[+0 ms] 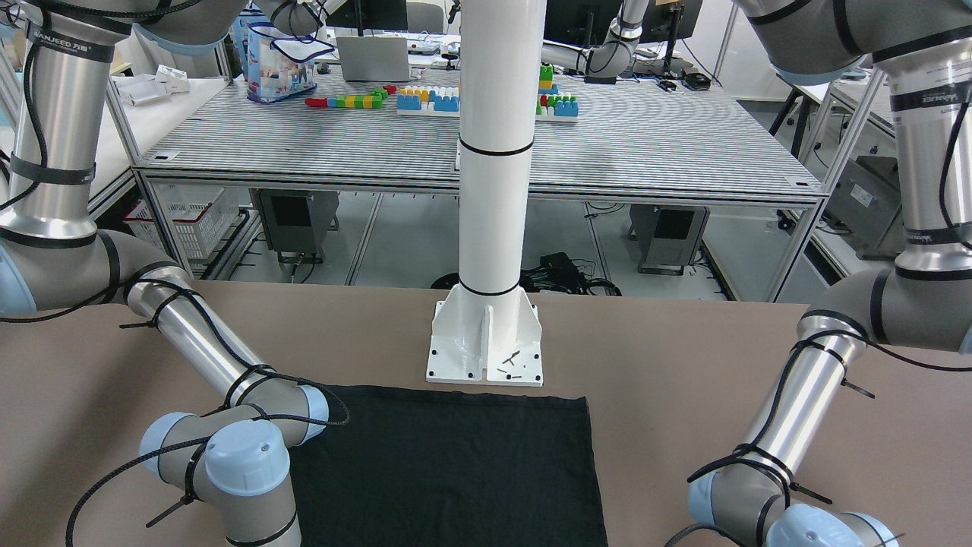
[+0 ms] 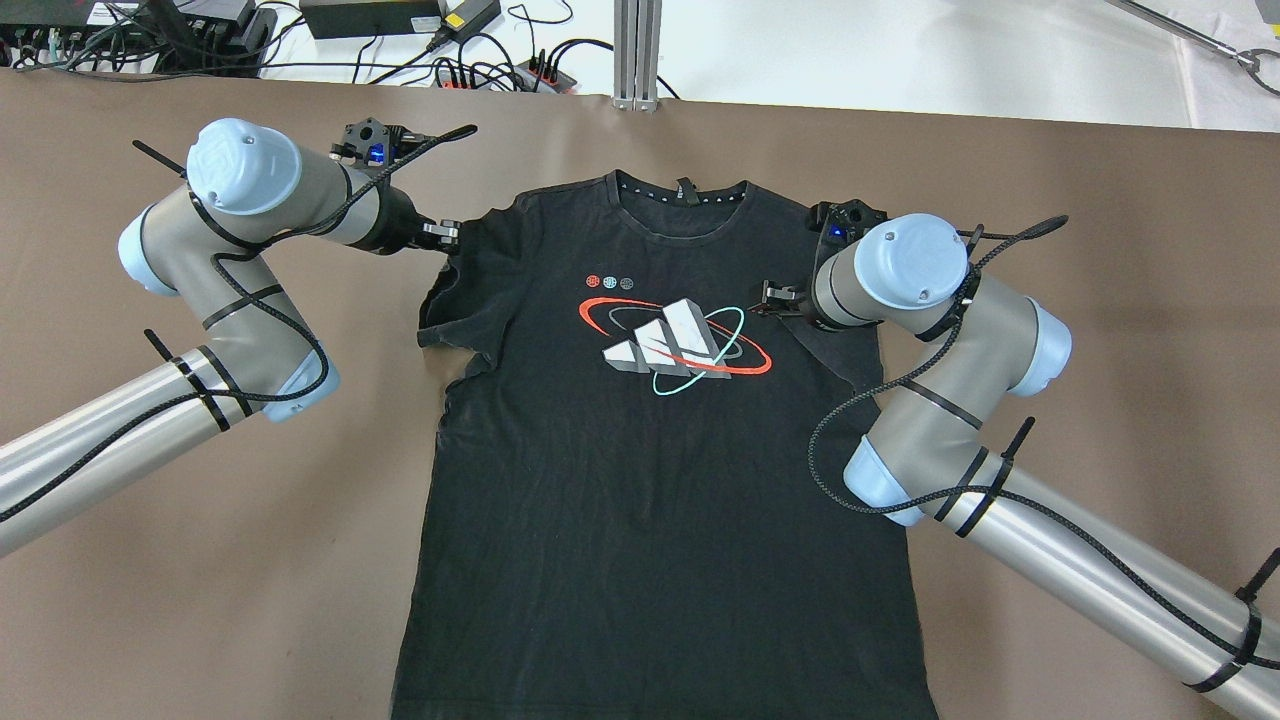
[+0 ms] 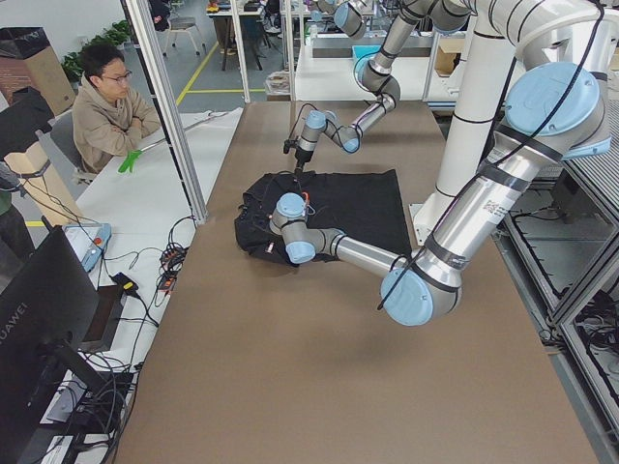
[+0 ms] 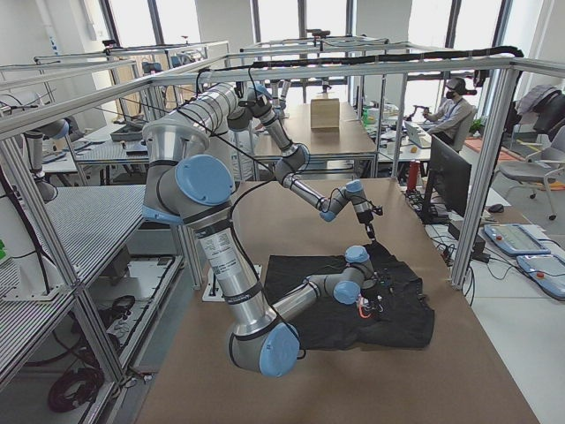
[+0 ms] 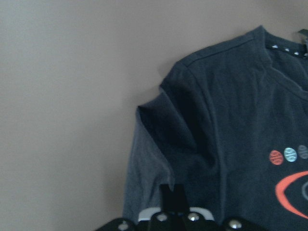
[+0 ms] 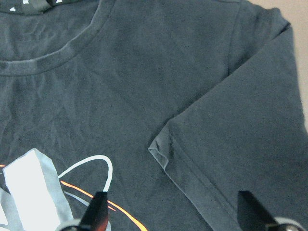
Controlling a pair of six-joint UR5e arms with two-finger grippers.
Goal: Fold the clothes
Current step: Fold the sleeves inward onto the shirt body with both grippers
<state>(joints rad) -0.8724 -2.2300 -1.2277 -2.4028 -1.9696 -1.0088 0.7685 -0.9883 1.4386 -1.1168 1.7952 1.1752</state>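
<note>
**Sleeves first: both grippers work the shoulders of a flat black T-shirt**

At the left of the overhead view, the left gripper (image 2: 447, 233) sits at the shirt's shoulder, just above the left sleeve (image 2: 455, 320). That sleeve lies rumpled and partly doubled under itself, so this looks like the spot picked for drawing it inward. In the wrist view the jaws are together. Some cloth is most likely pinched between them, dark tips against dark fabric.

The black T-shirt (image 2: 640, 480) lies face up on the brown table (image 2: 200, 600), spread flat. Its collar (image 2: 678, 195) points away from the robot and the printed logo (image 2: 680, 340) is exposed. The hem reaches back to just beside the white pole's base plate (image 1: 486, 349). The flat spread gives each arm its own side to fold.

On the right, the right gripper (image 2: 778, 298) hovers low over the chest beside the logo. Its fingers (image 6: 98, 211) stand wide apart and hold nothing. The right sleeve (image 6: 231, 144) already lies turned in over the body of the shirt, its cuff corner slightly puckered. The parted jaws therefore probably mark this sleeve's fold as done, with the body folds not yet begun.
</note>
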